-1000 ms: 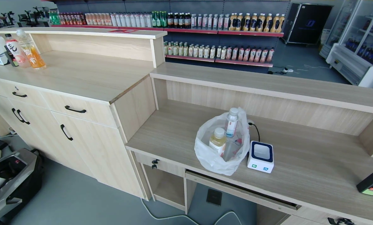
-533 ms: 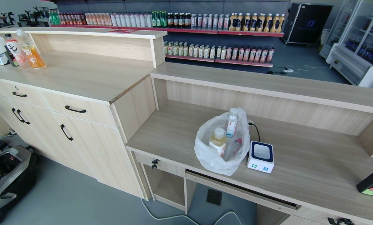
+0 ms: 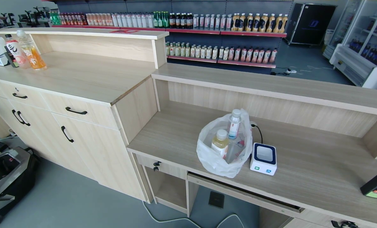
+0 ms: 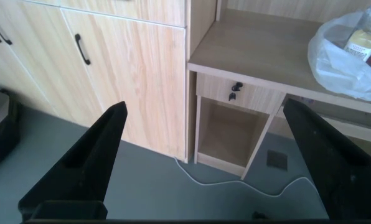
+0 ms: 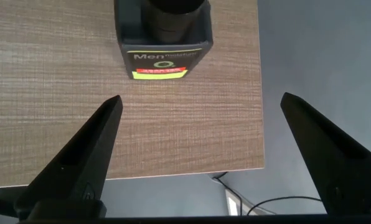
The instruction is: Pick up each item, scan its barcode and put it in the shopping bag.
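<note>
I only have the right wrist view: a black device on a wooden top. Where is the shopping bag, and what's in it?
Observer: The white plastic shopping bag stands on the lower wooden desk, holding a yellow-drink bottle and a clear bottle.
Operator: And the scanner?
Observer: The white box scanner with a dark blue rim sits beside the bag, to the robot's right.
Operator: Other bottles?
Observer: An orange-drink bottle and a pale pink bottle stand on the higher counter, far left.
</note>
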Available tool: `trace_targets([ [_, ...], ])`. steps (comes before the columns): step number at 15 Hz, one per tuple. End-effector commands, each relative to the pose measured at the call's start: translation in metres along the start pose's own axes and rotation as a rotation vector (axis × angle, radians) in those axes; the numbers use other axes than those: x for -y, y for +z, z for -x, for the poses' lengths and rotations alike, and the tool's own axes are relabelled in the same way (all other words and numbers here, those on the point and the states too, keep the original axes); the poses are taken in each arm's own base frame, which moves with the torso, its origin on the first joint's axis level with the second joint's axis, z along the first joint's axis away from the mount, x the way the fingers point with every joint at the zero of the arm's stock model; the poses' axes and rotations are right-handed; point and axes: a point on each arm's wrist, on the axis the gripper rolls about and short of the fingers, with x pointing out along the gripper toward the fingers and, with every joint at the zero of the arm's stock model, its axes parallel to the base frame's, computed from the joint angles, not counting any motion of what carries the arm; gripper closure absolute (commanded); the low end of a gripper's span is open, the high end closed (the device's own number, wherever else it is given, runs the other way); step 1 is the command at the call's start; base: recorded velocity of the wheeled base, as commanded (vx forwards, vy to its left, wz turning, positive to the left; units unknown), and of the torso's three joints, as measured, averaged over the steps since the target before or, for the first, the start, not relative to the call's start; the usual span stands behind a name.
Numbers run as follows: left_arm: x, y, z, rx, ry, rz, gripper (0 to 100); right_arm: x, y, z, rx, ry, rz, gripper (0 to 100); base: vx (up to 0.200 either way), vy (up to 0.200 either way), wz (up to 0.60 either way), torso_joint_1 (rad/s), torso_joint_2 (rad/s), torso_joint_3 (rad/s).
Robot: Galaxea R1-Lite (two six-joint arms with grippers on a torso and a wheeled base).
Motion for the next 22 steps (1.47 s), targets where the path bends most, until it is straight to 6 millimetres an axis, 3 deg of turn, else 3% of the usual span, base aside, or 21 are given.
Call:
trace_targets([
  [1,0.000,0.000,0.000,0.000,0.000,0.000,0,-0.008,0.003,-0.006,0.003,0.024,0.013,0,0.000,0.000,0.00,0.000,0.00,0.000],
  [13,0.000,0.000,0.000,0.000,0.000,0.000,0,-0.057,0.009,-0.028,-0.008,0.179,0.072,0,0.000,0.000,0.00,0.000,0.00,0.000],
  [18,0.000,0.000,0.000,0.000,0.000,0.000,0,-0.070,0.020,-0.036,0.018,0.207,0.062,0,0.000,0.000,0.00,0.000,0.00,0.000],
  [21,0.000,0.000,0.000,0.000,0.000,0.000,0,-0.075,0.029,-0.018,0.035,0.211,0.078,0,0.000,0.000,0.00,0.000,0.00,0.000],
  [22,0.000,0.000,0.000,0.000,0.000,0.000,0,-0.075,0.043,0.007,0.072,0.194,0.100,0,0.000,0.000,0.00,0.000,0.00,0.000],
])
